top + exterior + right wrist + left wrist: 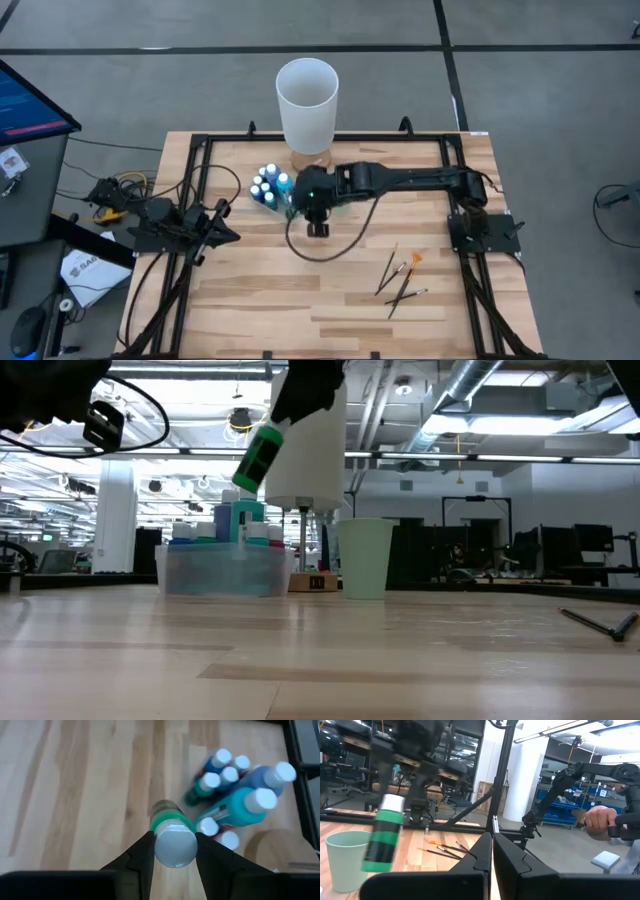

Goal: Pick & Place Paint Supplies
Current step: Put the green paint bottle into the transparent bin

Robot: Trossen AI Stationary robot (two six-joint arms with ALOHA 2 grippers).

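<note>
My right gripper (pixel 174 837) is shut on a green, white-capped paint bottle (pixel 257 457), held in the air over the table's middle (pixel 318 215), just right of the clear tray (pixel 225 572). Several blue and teal white-capped bottles (pixel 235 795) stand in that tray (pixel 270 187). Four thin brushes (pixel 402 275), one orange-tipped, lie flat on the table's right side. My left gripper (pixel 492 852) rests shut at the left edge (pixel 205 228), touching nothing. My right gripper pinches the green bottle at its white-capped top end (pixel 174 845), one finger (pixel 145 852) on either side. The fingers come from above, slanting down. The bottle is lifted clear and hangs tilted below them, its base (pixel 245 478) toward the tray.
A tall white cylinder (pixel 307 105) stands at the far edge behind the tray. A small pale green cup (pixel 365 557) stands right of the tray. A black frame (pixel 200 150) borders the table. Bare wood lies along the near side. A person's hand (pixel 600 820) shows beyond the table.
</note>
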